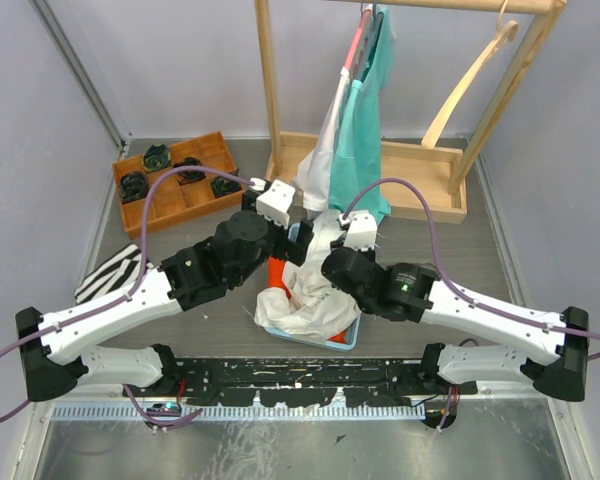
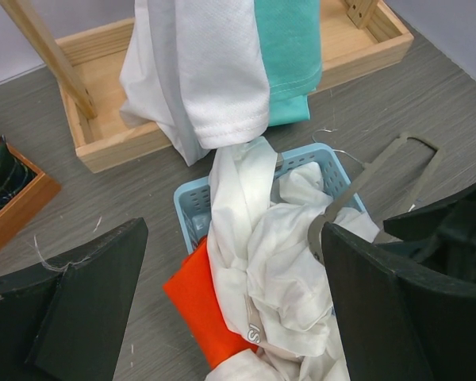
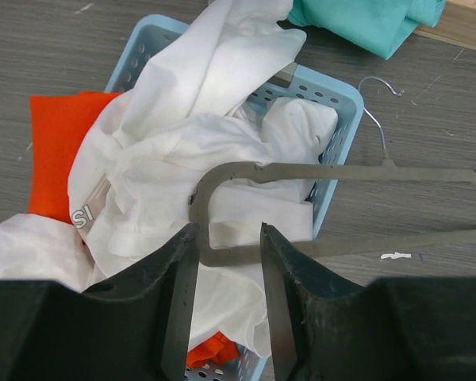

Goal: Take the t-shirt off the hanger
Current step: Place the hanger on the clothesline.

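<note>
Straddling one end of flat grey hanger (image 3: 317, 171), right gripper (image 3: 228, 262) parted; left gripper (image 2: 230, 238) spread wide, empty.
Could pinch crumpled white t-shirt (image 3: 182, 159) underneath on closing, dragging it from pale-blue basket (image 3: 333, 95).

Probably a robotics lab cell: bare grey walls (image 1: 30, 150), table-mounted arms (image 1: 110, 312), wooden rack (image 1: 271, 100).
</note>
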### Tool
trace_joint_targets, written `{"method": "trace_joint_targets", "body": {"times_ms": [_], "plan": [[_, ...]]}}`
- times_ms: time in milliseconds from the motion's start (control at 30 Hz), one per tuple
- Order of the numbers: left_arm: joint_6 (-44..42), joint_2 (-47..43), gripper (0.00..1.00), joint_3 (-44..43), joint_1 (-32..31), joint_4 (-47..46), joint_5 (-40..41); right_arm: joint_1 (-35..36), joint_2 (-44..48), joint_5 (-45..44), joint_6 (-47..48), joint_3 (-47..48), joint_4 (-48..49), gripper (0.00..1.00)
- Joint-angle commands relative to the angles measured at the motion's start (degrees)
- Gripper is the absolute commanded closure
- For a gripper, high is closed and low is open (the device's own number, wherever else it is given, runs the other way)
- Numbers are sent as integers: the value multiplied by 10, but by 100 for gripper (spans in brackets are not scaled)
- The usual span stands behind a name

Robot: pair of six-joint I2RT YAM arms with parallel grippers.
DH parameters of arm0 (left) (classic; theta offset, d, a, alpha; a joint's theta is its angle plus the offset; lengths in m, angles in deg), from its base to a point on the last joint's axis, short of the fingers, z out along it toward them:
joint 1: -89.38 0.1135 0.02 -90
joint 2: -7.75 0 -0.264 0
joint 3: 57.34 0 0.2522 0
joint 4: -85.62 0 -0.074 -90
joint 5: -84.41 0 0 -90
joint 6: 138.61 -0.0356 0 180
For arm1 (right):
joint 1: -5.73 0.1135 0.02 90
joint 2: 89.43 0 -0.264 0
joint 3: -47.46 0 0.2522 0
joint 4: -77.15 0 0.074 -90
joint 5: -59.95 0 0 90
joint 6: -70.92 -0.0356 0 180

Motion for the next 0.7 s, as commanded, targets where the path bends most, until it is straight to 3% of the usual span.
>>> {"method": "trace_joint_targets", "body": {"times_ms": [0,667], "plan": [[1,-34,2,-4,2,5,11,-2,-31,-19,6,14,30,59],[0,-106,2,27,2,18,37,-11,-175,-7,11,69,7,63]]}}
